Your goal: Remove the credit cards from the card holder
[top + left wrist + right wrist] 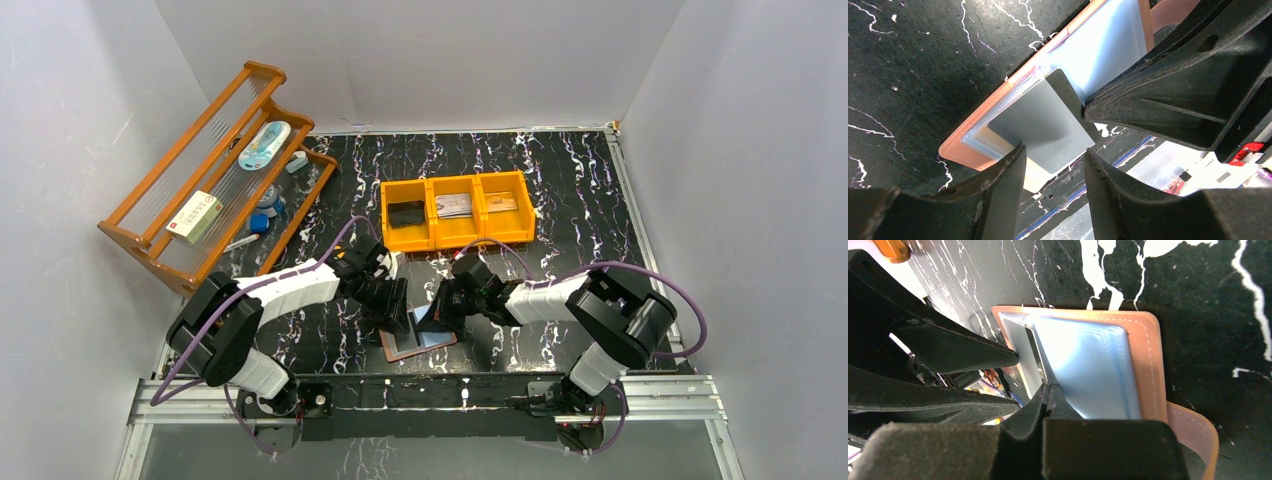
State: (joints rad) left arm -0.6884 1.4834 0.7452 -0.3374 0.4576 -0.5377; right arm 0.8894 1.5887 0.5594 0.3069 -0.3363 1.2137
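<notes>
The salmon-pink card holder (405, 350) lies open on the table near the front edge, between both grippers. In the left wrist view a grey credit card (1043, 125) sticks halfway out of the holder's (960, 150) pale blue slots, with a cream card (1034, 179) under it. My left gripper (1055, 185) is open, its fingers astride the grey card's free corner; it shows in the top view too (398, 315). My right gripper (1049, 392) is shut on the edge of the grey card, holding the card lifted. It also shows in the top view (447, 312).
An orange three-compartment tray (430, 236) stands behind the holder, with a dark card (407, 213) and two more cards (455, 205) (500, 203) in it. A wooden rack (150, 235) with small items leans at the back left. White walls close the sides.
</notes>
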